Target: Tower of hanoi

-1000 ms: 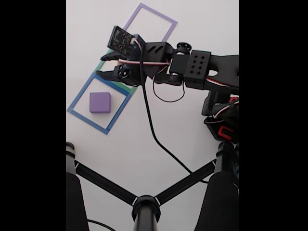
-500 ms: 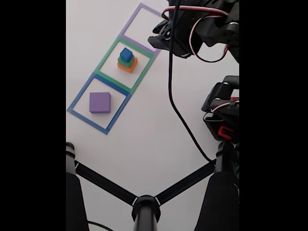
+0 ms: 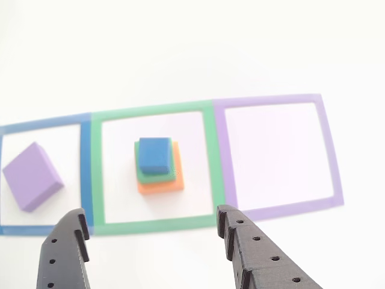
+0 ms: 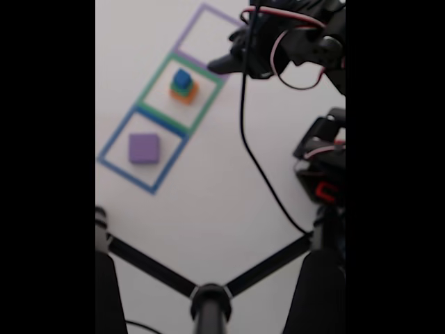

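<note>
White table (image 3: 180, 48), three taped outlines (image 3: 277, 150)

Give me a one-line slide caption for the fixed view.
Open gripper beside the green outline holding the blue, green, orange stack; purple block alone.

Other view: rides behind the end effector (image 3: 150, 232), close, looking down toward 12 o'clock. Fixed view: high above the counter (image 4: 208, 188), looking down. Both share the three square outlines (image 3: 157, 180).

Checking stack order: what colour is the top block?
Blue, clearest in the other view.
</note>
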Controlling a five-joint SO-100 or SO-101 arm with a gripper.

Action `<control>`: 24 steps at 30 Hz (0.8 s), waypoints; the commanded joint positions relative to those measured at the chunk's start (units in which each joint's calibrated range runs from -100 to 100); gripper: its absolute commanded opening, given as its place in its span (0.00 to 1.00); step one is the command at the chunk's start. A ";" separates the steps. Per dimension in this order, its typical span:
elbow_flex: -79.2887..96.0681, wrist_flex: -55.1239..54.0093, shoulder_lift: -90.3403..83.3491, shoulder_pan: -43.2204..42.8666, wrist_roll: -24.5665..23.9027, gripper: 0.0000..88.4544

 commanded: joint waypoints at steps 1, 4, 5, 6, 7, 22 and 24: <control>8.52 -11.50 -2.06 1.28 0.00 0.32; 15.88 -20.16 -2.06 1.81 0.00 0.33; 18.34 -23.39 -1.98 1.89 0.00 0.33; 20.97 -27.04 -1.82 2.04 0.00 0.33; 23.24 -30.35 -1.66 2.04 0.00 0.34; 47.60 -77.06 9.64 -0.32 0.00 0.33; 48.87 -81.59 12.29 -0.55 0.00 0.33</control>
